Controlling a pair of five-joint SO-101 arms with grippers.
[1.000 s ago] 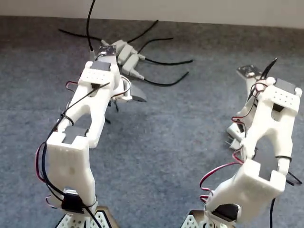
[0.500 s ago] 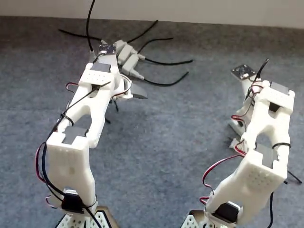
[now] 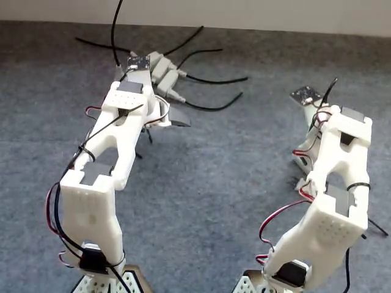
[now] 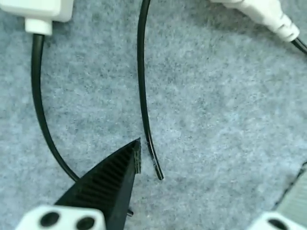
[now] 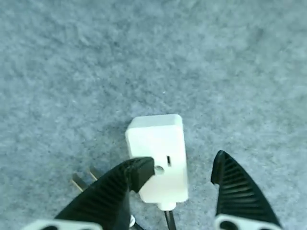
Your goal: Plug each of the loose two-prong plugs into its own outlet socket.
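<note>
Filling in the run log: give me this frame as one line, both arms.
left gripper: open, over loose black cable | right gripper: open, above white socket block | two-prong plug: beside block, unplugged

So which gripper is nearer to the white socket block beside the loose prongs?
Right. The right gripper, open, hangs just over the white socket block. The left gripper is far across the table, above a black cable.

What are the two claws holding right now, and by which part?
Nothing. The right claw is open, straddling a white socket block without clamping it; the left claw is open above the loose end of a black cable.
</note>
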